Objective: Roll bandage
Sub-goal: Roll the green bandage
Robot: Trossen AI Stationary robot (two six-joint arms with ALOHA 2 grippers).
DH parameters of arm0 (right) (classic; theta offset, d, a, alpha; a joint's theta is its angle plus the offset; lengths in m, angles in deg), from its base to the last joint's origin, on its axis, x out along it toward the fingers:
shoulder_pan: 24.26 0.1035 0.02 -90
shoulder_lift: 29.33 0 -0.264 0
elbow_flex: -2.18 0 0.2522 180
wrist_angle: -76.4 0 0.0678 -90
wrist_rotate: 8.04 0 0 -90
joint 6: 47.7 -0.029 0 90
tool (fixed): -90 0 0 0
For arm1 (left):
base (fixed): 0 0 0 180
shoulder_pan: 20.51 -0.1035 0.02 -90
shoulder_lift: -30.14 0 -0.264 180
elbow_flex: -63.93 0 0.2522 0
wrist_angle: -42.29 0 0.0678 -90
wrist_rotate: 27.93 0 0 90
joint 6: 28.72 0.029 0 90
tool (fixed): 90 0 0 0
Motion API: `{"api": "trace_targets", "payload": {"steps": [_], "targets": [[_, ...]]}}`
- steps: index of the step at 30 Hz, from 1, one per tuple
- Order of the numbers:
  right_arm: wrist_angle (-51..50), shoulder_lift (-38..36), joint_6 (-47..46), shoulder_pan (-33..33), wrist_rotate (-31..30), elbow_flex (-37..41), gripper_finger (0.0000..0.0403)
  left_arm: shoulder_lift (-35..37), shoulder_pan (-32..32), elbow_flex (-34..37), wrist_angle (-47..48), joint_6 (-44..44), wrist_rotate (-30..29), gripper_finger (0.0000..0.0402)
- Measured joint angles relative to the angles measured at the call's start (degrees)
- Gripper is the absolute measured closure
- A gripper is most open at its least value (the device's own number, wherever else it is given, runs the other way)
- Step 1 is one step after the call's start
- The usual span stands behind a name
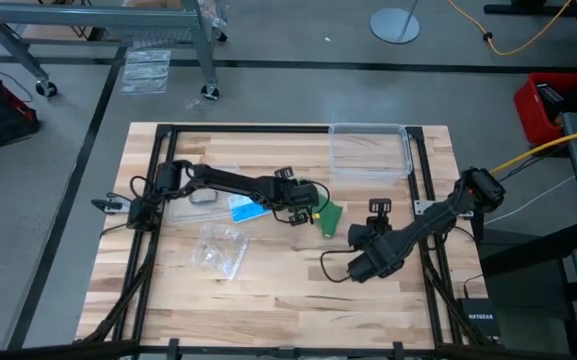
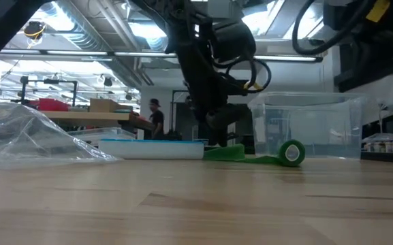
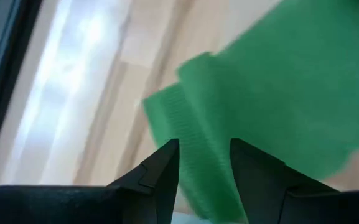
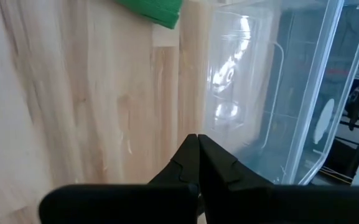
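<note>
Left gripper: jaws parted narrowly, above a fold of the bandage, not pinching it.
Bandage: green strip on the table, near the clear plastic box; one end already coiled, the rest flat.
Right gripper: clenched, empty, parked beside the bandage.
Step judged: mid-roll. Next calls for turning the coil along the loose length, keeping tension.

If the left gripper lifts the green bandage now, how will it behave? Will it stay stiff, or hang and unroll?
The bandage is probably floppy: its free strip lies flat on the table and folds beneath the fingers of the left gripper. Its rolled end stands on edge, so it may roll or unwind when pulled. It looks thin and light, so it would likely drag along.
</note>
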Motion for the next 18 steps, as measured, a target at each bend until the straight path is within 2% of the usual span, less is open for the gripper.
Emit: {"api": "trace_targets", "payload": {"steps": [7, 11, 15, 18], "targets": [[-0.5, -0.1, -7.5, 4.5, -0.1, 2.1, 0.0402, 0.0, -0.8, 0.0, 0.3, -0.7, -0.6, 0.0265], [1.7, -1.4, -14.7, 7.6, 1.5, 8.2, 0.0402, 0.0, 0.7, 0.0, -1.6, 0.5, 0.3, 0.0265], [8.5, -3.2, -20.8, 10.6, 2.9, 15.5, 0.0402, 0.0, 2.5, 0.0, -6.1, 3.0, 3.9, 0.0265], [14.2, -3.9, -23.7, 11.7, 3.1, 20.0, 0.0402, 0.0, 3.7, 0.0, -11.7, 4.6, 4.3, 0.0265]]}}
